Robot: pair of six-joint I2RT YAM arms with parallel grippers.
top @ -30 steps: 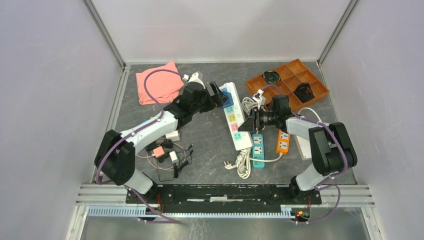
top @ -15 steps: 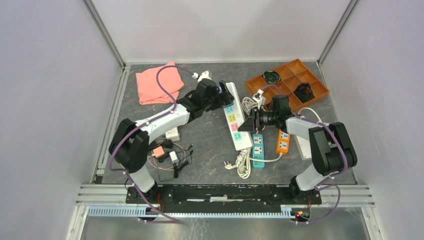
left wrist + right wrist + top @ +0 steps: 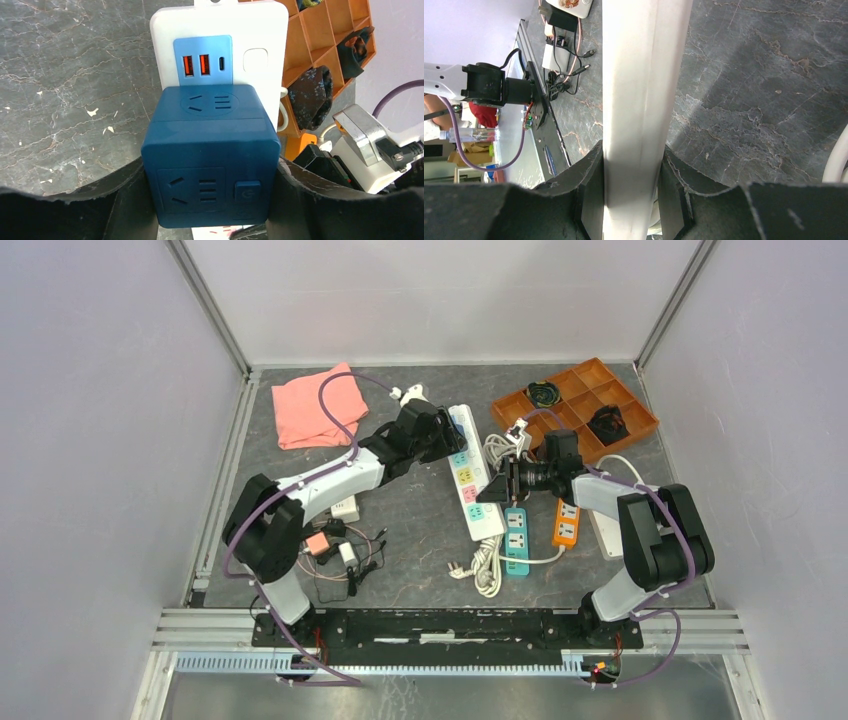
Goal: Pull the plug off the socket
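The socket (image 3: 472, 480) is a long white strip with coloured outlet faces, held up lengthwise over mid-table. A dark blue cube plug (image 3: 210, 160) sits in its far end, just below a light blue USB face (image 3: 202, 62). My left gripper (image 3: 210, 200) is shut on the plug, one black finger (image 3: 125, 205) pressed against each side of it. In the top view this gripper (image 3: 446, 434) covers most of the plug. My right gripper (image 3: 631, 190) is shut on the socket's white body (image 3: 639, 75) near its near end (image 3: 495, 490).
A teal strip (image 3: 516, 530) and an orange strip (image 3: 566, 523) lie right of the socket, with coiled white cord (image 3: 485, 565) in front. An orange divided tray (image 3: 575, 405) stands back right. A pink cloth (image 3: 318, 407) is back left, and small adapters and cables (image 3: 335, 545) are near left.
My left arm swung right over the socket's far end and its jaws narrowed onto the blue plug. The right arm and the socket have not moved.
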